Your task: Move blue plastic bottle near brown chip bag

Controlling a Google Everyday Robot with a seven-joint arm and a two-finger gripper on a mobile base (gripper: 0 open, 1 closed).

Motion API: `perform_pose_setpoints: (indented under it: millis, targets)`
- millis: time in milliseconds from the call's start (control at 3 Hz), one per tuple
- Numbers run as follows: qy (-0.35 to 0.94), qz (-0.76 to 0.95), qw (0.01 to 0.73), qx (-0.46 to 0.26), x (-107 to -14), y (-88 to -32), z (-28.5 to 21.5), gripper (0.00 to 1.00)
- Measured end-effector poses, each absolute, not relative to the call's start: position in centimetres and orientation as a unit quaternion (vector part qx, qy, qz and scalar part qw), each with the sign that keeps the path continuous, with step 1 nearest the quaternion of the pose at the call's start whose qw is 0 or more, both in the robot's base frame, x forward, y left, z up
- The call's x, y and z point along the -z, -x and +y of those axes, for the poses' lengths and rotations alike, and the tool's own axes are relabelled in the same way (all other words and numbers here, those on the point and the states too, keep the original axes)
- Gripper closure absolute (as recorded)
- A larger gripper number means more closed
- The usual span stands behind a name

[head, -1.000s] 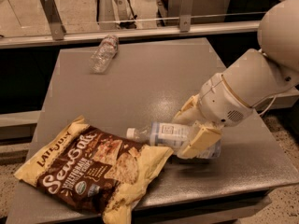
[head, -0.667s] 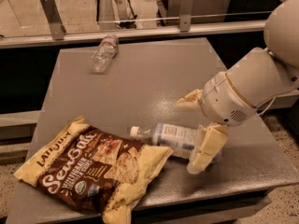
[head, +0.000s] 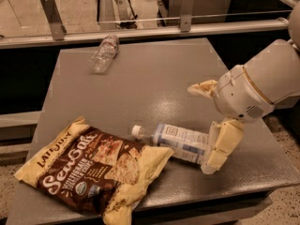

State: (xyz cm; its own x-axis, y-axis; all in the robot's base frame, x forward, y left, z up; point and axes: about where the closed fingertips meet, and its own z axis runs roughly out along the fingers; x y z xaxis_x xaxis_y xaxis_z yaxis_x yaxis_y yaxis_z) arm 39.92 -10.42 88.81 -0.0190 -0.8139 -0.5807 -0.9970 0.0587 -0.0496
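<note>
The blue plastic bottle (head: 180, 142) lies on its side on the grey table (head: 154, 78), white cap pointing left, its neck touching the right edge of the brown chip bag (head: 93, 168). The bag lies flat at the table's front left, partly over the front edge. My gripper (head: 201, 128) is at the bottle's right end, open wide. One cream finger (head: 220, 146) hangs down beside the bottle's base, the other finger (head: 202, 88) points left above it. The bottle rests on the table, not held.
A smaller clear bottle (head: 104, 53) lies on its side at the table's back left. A metal rail with posts (head: 140, 31) runs behind the table. The arm's white body (head: 262, 86) hangs over the table's right edge.
The gripper has opened a little wider and risen slightly from the blue bottle. The bottle still lies on the table against the bag.
</note>
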Motion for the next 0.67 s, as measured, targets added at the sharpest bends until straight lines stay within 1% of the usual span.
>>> perform_pose_setpoints:
  millis: [333, 667]
  targets:
    - [0.640, 0.699, 0.258, -0.189, -90.2, -41.4, -13.6, 0.00]
    - [0.614, 0.707, 0.294, -0.190, -92.2, -44.1, -18.2, 0.00]
